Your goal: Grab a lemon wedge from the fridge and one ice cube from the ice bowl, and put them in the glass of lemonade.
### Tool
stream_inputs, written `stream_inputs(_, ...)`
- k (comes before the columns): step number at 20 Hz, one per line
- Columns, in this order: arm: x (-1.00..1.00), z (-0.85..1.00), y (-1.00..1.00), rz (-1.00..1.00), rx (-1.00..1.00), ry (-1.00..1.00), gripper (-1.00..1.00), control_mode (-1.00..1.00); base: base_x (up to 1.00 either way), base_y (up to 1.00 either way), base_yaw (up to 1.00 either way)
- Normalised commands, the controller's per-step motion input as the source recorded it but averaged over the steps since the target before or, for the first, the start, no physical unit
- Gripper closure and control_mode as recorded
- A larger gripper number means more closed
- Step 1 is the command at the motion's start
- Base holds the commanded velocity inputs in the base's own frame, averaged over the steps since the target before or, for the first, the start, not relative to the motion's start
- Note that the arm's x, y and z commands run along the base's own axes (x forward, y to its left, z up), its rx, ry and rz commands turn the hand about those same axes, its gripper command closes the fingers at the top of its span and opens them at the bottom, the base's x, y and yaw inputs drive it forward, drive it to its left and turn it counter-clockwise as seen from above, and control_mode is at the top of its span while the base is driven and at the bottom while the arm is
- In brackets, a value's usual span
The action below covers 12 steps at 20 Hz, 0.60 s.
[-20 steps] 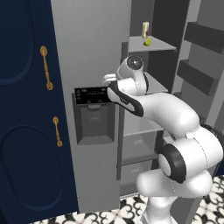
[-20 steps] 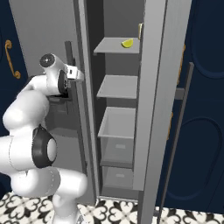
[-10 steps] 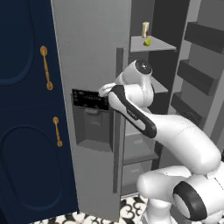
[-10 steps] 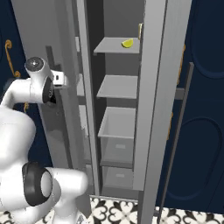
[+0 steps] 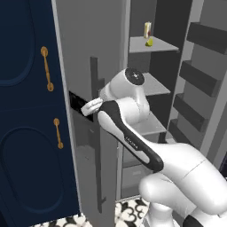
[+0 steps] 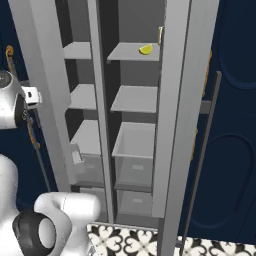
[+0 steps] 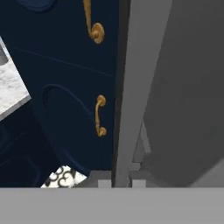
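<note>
Fingers partly open, resting at left fridge door by its dark handle; whether gripping handle, cannot tell. Fridge doors swung open, shelves exposed. Lemon wedge lying on top shelf, well apart from fingers, untouched. Early stage, by judgement: wedge pickup, ice cube pickup and both drops into glass outstanding.
</note>
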Motion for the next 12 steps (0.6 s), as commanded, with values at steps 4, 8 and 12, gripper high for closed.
stream_inputs(4,-0.89,0.29,0.18,0.06,-0.02,0.01,-1.0,-1.0,0.0,0.0,0.0)
stream_inputs(8,-0.92,0.34,-0.22,0.0,0.0,-0.1,-1.0,-1.0,0.0,0.0,0.0)
stream_inputs(12,-0.8,0.43,-0.7,0.0,0.04,-0.07,-1.0,-1.0,0.0,0.0,0.0)
